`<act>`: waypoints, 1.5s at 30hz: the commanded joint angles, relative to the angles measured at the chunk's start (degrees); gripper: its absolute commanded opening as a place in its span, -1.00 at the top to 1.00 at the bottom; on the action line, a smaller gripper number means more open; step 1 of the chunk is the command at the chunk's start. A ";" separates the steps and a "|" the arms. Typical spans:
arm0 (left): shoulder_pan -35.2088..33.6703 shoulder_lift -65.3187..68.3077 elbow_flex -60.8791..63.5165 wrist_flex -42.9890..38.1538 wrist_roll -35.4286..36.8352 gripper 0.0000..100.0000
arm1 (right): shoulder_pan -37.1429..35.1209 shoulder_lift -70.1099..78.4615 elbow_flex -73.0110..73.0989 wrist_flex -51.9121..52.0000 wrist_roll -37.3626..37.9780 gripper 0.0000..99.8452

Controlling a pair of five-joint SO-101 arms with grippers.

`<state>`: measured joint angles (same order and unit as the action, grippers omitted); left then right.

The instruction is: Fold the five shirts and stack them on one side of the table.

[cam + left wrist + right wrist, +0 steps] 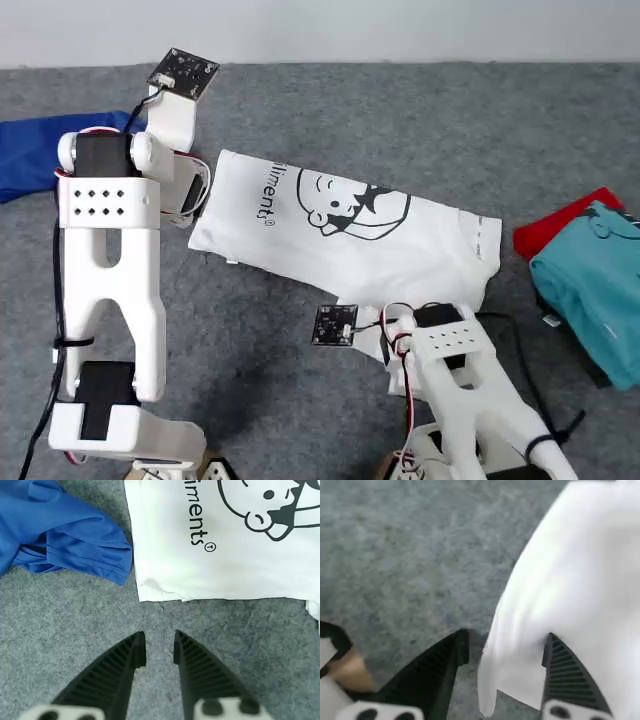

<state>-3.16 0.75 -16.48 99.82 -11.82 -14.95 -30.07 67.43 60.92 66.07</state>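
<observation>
The left gripper (159, 650) sits nearest you in the left wrist view: its jaws are slightly parted over the grey table cover (75, 610) and hold nothing. Just beyond its tips you see the printed white shirt (225, 540), its corner touching a crumpled blue shirt (65, 530). In the right wrist view, the right gripper (506, 650) has its jaws about half open, with an edge of the white shirt (580, 580) between them, not pinched. The high view gives you the layout: the white shirt (350, 235) lies spread mid-table between both arms, and a teal shirt (595, 290) lies against a red shirt (570, 225) at the right edge.
</observation>
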 commanded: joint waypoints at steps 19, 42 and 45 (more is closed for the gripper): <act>0.44 -2.46 0.13 0.09 -0.62 0.81 | -0.04 -0.57 -11.34 -3.12 -14.15 0.98; 0.44 -2.37 1.36 0.00 -0.62 0.81 | 10.15 13.41 -21.36 -22.99 -16.70 0.97; 0.44 -2.37 3.38 -0.26 -0.70 0.81 | 10.15 18.15 -24.26 -27.30 -18.29 0.92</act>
<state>-3.16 0.66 -13.67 99.82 -11.82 -5.36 -14.77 47.30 37.80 49.45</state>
